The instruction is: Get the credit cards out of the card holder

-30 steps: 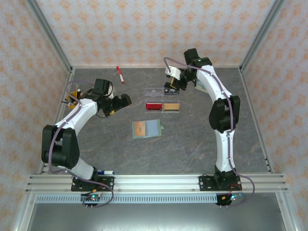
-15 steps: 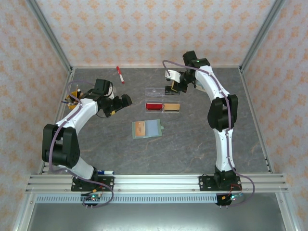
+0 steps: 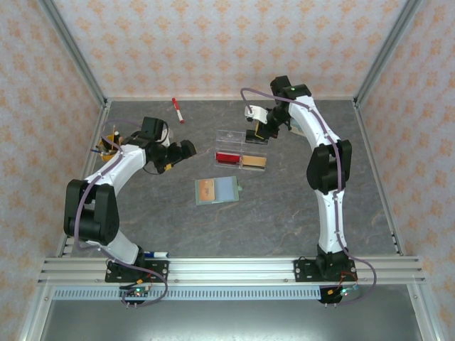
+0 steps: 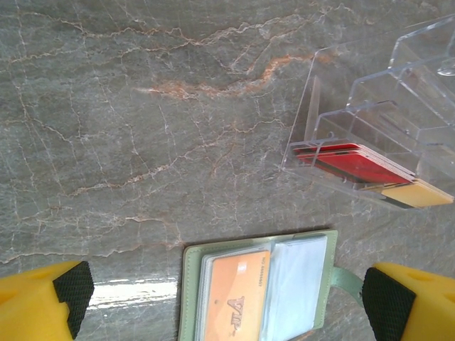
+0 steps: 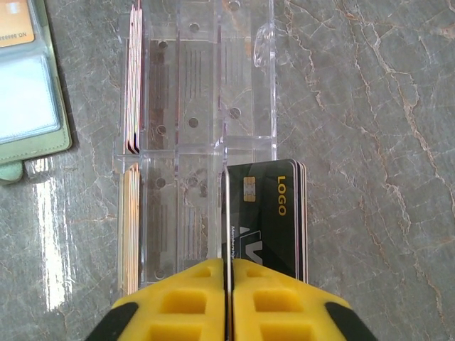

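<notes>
The right gripper [image 5: 229, 277] is hanging over the far right compartment of the clear plastic tray [image 5: 245, 85]. Its claw is clenched to a slit above a stack of black cards [image 5: 274, 213], possibly pinching 1 card's edge, though that is hard to tell. The red cards [image 3: 227, 157] and tan cards [image 3: 254, 161] are standing in the tray's 2 near compartments. The card holder [image 3: 217, 190] is lying open on the table [image 3: 284, 213] just nearer, with 1 orange card [image 4: 234, 302] sitting in its pocket. The left gripper [image 3: 185, 149] is hovering left of the tray, its claw released wide.
</notes>
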You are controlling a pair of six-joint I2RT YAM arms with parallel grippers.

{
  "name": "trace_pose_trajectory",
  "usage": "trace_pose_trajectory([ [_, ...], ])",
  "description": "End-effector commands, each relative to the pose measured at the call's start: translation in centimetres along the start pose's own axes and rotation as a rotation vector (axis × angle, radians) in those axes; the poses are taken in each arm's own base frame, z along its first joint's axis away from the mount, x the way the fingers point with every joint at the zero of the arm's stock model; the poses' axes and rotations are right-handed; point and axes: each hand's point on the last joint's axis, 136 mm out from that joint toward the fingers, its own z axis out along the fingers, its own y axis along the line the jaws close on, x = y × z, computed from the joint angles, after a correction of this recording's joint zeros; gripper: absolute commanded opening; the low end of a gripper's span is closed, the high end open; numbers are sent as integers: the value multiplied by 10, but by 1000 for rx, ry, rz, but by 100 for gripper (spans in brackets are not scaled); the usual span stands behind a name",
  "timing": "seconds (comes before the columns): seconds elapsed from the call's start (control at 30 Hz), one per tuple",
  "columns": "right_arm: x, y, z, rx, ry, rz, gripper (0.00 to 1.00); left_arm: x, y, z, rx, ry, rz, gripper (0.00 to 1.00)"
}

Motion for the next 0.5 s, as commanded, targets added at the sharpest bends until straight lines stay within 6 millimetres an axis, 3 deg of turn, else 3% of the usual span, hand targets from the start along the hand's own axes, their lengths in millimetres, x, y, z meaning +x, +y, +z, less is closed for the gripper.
trace_pose_trajectory([
  [0.0,1,-6,-2,18,5,30,12,-6,-4,-1,25,-13,-9,100],
  [0.33,-2,-22,3,75,-14,74,10,-4,-2,2,25,-3,-14,100],
  [0.47,-1,-23,4,78,-10,74,16,-4,-3,1,29,-4,-13,100],
])
